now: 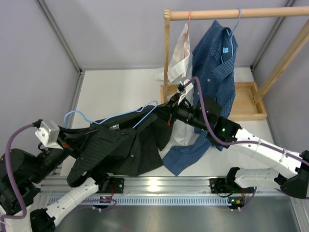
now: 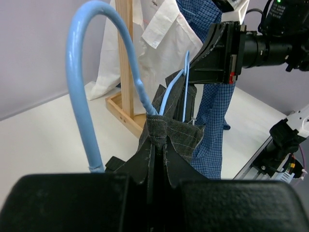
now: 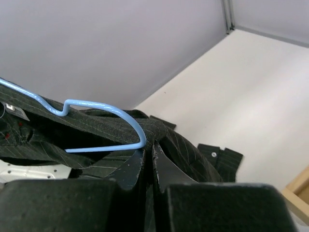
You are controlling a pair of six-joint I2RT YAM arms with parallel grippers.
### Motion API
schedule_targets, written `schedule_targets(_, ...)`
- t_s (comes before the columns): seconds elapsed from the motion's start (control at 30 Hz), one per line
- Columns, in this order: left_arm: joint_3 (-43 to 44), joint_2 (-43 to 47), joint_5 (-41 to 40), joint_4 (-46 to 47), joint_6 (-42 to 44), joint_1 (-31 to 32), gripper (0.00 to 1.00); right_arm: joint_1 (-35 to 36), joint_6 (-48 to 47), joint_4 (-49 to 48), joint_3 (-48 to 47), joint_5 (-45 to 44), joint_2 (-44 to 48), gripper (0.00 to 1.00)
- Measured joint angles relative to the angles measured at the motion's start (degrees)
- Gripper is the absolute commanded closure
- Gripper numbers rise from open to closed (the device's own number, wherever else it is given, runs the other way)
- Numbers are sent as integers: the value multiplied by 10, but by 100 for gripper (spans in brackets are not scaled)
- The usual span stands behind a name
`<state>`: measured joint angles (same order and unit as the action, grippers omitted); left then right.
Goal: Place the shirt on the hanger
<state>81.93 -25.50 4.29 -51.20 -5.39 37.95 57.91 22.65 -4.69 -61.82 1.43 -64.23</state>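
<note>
The black-looking shirt [image 1: 120,145] hangs stretched between my two grippers above the table. The light-blue hanger [image 1: 116,117] lies along its upper edge, hook to the left. My left gripper [image 1: 65,140] is shut on a fold of the shirt [image 2: 166,133], and the hanger's hook [image 2: 84,72] curves up just left of its jaws. My right gripper [image 1: 168,113] is shut on the shirt [image 3: 193,150] at the other end, right beside the hanger's rounded shoulder end [image 3: 137,137]. A cuff with a button [image 3: 219,157] lies on the table below.
At the back right stands a wooden rack [image 1: 217,14] with a boxed base [image 1: 246,104]. A blue checked shirt [image 1: 215,67] and a white shirt [image 1: 178,63] hang from it, close behind my right arm. A metal rail [image 1: 159,186] runs along the near edge.
</note>
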Motion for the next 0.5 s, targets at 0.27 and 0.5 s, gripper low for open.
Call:
schedule_targets(0.27, -31, 0, -4, 8, 24, 0, 100, -29, -38, 134, -76, 11, -42, 100)
schedule_targets(0.5, -63, 6, -21, 22, 39, 0, 100, -67, -81, 175, -123, 35, -74, 100)
